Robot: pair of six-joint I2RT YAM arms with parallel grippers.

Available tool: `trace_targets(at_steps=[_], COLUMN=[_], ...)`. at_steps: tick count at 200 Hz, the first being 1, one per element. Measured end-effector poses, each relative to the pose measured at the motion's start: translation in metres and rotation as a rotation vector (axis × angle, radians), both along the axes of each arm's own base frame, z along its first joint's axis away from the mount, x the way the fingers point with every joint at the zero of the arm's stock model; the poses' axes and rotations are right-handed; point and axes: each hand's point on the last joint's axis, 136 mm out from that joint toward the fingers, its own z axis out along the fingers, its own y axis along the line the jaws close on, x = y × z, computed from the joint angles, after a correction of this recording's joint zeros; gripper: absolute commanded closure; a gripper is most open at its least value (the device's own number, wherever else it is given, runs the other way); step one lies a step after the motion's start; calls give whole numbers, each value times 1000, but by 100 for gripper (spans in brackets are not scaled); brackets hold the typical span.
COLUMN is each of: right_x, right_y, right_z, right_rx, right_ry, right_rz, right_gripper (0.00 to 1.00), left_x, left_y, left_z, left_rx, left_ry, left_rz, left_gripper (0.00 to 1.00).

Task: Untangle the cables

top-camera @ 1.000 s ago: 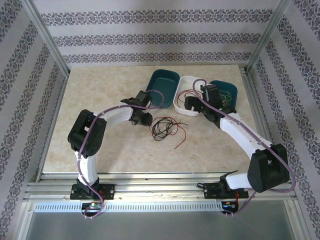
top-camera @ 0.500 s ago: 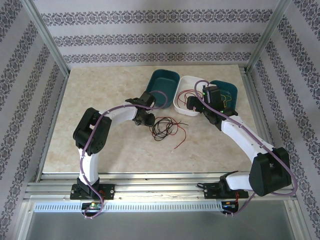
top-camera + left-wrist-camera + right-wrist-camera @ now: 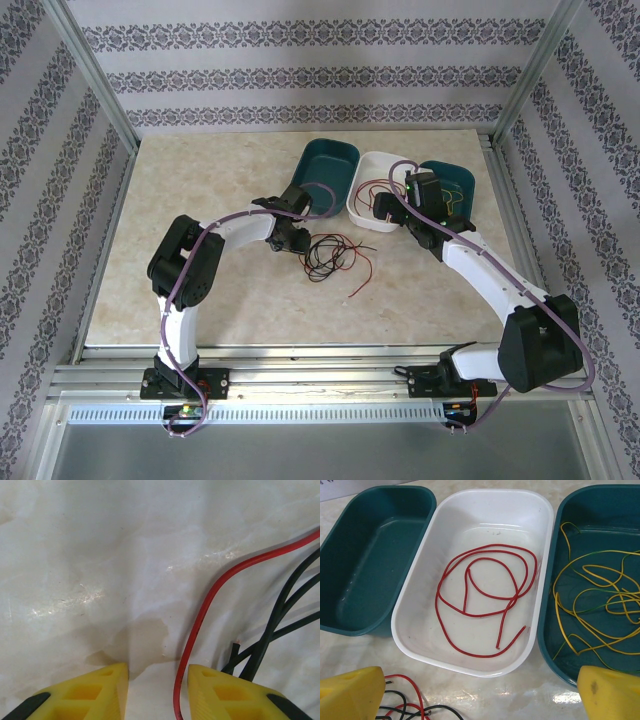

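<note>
Top external: tangled cables (image 3: 328, 255), red and black, on table (image 3: 200, 180) at frame centre; left gripper (image 3: 287, 240) just left of them. Left wrist: fingers (image 3: 100, 692) partly apart, red wire (image 3: 209, 597) running down through gap, unclamped; black wires (image 3: 278, 611) at right. Right wrist: right gripper (image 3: 482, 680) spread wide, fingers in lower corners; coiled red cable (image 3: 490, 546) in white tray (image 3: 540, 540); yellow cables (image 3: 600, 600) in teal tray (image 3: 590, 510) at right; other teal tray (image 3: 370, 555) at left.

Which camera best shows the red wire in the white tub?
Right wrist view: the red wire lies coiled in the white tub, whole and unobstructed. The top view shows it tiny, beside the right arm. Left wrist view looks at the table's wires.
</note>
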Motion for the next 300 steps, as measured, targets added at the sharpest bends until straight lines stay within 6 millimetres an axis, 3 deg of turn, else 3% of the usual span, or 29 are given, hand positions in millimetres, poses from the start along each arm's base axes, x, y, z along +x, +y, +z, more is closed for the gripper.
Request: trace_targets(at_steps=[41,74,177,236,300], right_x=[0,0,2,4,5], right_y=[0,0,1,1,2], right_z=[0,0,-5,-2,-1], right_rx=[0,2,11,15,19], right_ry=[0,0,16,8,4], right_rz=[0,-1,-12,-14,-11], right_gripper=[2,2,2,2,2], left_x=[0,-1,-8,-10,-16], left_y=[0,0,-3,-3,6], left_z=[0,-1,-3,-4,-2], left_rx=[0,3,91,152,218], left_ry=[0,2,0,-6,-38], left_rz=[-1,-1,-24,-32,-29], left_gripper=[65,72,73,100,100])
